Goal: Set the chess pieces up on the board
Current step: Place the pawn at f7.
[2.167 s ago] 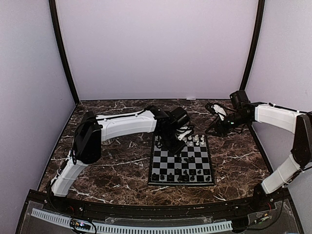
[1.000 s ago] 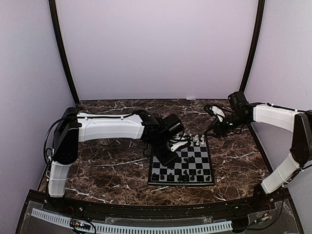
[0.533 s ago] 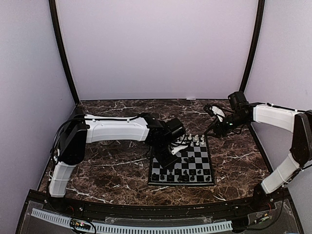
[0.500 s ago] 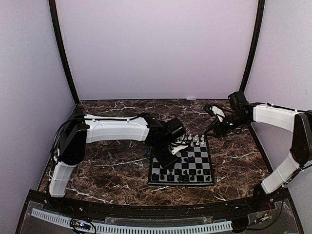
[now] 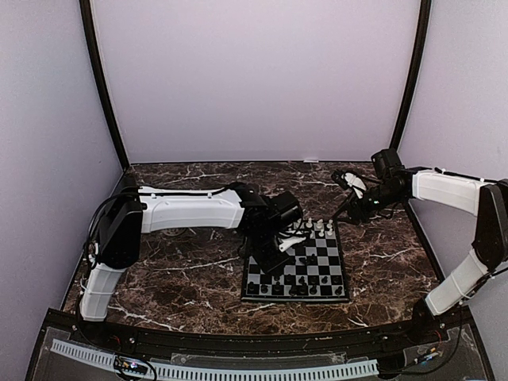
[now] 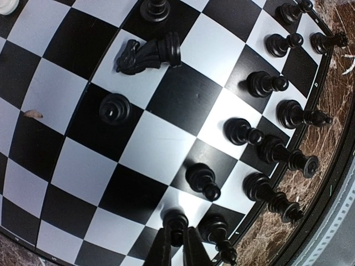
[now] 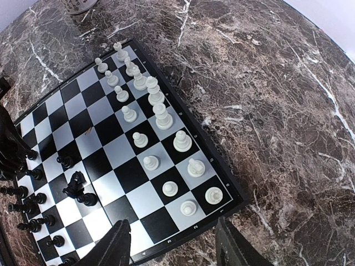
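The board (image 5: 295, 298) lies right of the table's middle. White chess pieces (image 5: 319, 228) stand in its far rows and black chess pieces (image 5: 294, 289) in its near rows. My left gripper (image 5: 278, 255) is low over the board's left part. In the left wrist view it (image 6: 176, 245) is shut on a black pawn (image 6: 175, 223) standing on a light square. A black knight (image 6: 147, 54) lies on its side mid-board and also shows in the right wrist view (image 7: 74, 182). My right gripper (image 5: 350, 208) hovers beyond the board's far right corner, open and empty (image 7: 175, 250).
The dark marbled tabletop (image 5: 190, 278) surrounds the board. A pale round object (image 7: 79, 4) sits at the top edge of the right wrist view. A small tan speck (image 6: 32, 113) lies on a board square. Purple walls enclose the cell.
Since 2.2 s ago the left arm has swung toward the near left of the board and lowered. In the last half second almost nothing has moved. The right arm stays put.
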You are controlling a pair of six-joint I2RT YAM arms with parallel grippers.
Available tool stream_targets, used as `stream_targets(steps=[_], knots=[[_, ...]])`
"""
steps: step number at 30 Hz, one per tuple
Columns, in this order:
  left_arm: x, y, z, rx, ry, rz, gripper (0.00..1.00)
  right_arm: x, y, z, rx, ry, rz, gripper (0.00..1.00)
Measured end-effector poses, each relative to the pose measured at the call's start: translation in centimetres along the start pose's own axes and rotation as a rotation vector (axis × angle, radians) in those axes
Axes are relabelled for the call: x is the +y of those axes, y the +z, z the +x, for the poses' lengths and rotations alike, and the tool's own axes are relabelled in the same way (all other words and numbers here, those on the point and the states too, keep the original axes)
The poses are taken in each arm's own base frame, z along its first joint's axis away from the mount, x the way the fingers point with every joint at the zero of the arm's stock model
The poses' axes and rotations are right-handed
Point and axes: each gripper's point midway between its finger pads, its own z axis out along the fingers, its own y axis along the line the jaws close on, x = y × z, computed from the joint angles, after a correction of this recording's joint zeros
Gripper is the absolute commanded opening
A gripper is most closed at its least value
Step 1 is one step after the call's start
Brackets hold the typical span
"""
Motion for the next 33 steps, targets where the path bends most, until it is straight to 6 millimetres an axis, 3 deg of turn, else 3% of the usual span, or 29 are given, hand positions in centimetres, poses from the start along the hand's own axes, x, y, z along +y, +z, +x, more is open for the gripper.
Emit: stream_targets(steps=[5,20,33], knots=[[-0.2,0.0,0.4,0.015,0.002,0.014,0.07,0.0,0.0,0.0,0.001,0.0,0.001,0.54],[-0.4,-0.7,-0.3,0.002,0.009,0.017,0.23,0.0,0.0,0.0,0.002,0.0,0.003,0.54],[-0.7,-2.0,-1.1,-0.013,0.045,0.018,0.18,-0.1,0.0,0.1,0.003,-0.001,0.005,0.53]])
